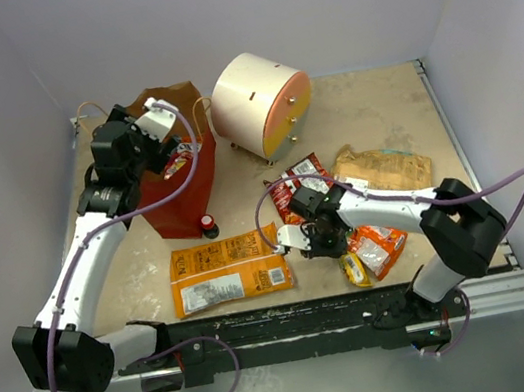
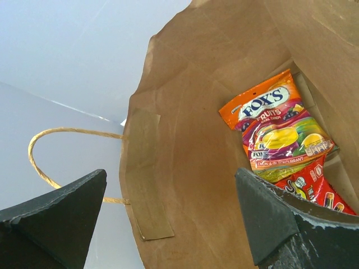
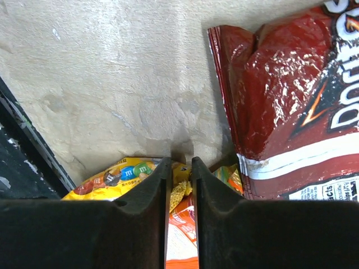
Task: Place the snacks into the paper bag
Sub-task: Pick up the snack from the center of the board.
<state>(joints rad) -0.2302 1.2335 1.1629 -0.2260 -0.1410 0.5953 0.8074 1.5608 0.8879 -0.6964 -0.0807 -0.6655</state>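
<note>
The red paper bag (image 1: 179, 185) stands at the back left. My left gripper (image 1: 156, 123) is open at its rim. In the left wrist view (image 2: 171, 174) one finger is outside and one inside, with the brown bag wall (image 2: 185, 168) between them. A Fox's packet (image 2: 277, 129) and a red packet (image 2: 317, 188) lie in the bag. My right gripper (image 1: 318, 239) is low over the small packets (image 1: 378, 247). It (image 3: 180, 162) is shut on the crinkled edge of the small yellow packet (image 3: 112, 176). The large orange packet (image 1: 229, 268), dark red packet (image 1: 299, 184) and tan-brown packet (image 1: 384, 169) lie on the table.
A tiny dark bottle with a red cap (image 1: 208, 226) stands at the bag's front corner. The cream cylindrical drawer unit (image 1: 261, 105) is right of the bag. The bag's twine handle (image 2: 50, 151) loops outside my left finger. The black front rail (image 3: 22, 162) is close to my right gripper.
</note>
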